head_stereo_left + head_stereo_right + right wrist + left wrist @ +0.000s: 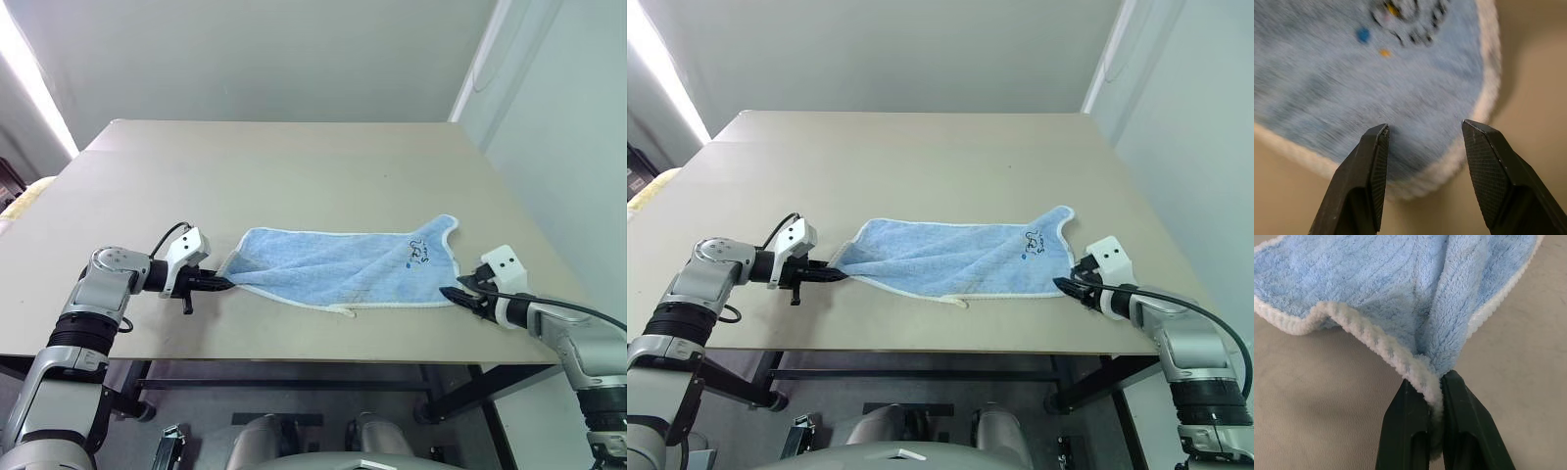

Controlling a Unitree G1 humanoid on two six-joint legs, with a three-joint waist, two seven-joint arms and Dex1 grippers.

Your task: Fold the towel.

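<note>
The table (294, 176) is the reference landmark. The towel (333, 266) lies near the table's front edge, spread lengthwise from left to right.

Left gripper (227, 284): positioned over the table at the towel's left end. Its two fingers (1400, 431) are clenched on the towel's left corner, pinching the white stitched edging between them. The cloth bunches into folds at this grip point.

Towel: mostly flat on the table surface. A small dark mark (419, 255) sits near its right end, and a small white loop (345, 311) projects from its front edge.

Right gripper (453, 293): positioned at the towel's right front corner, near the table's front right area. Its fingers (1371, 166) stand apart, released, straddling the corner edging without closing on it.
</note>
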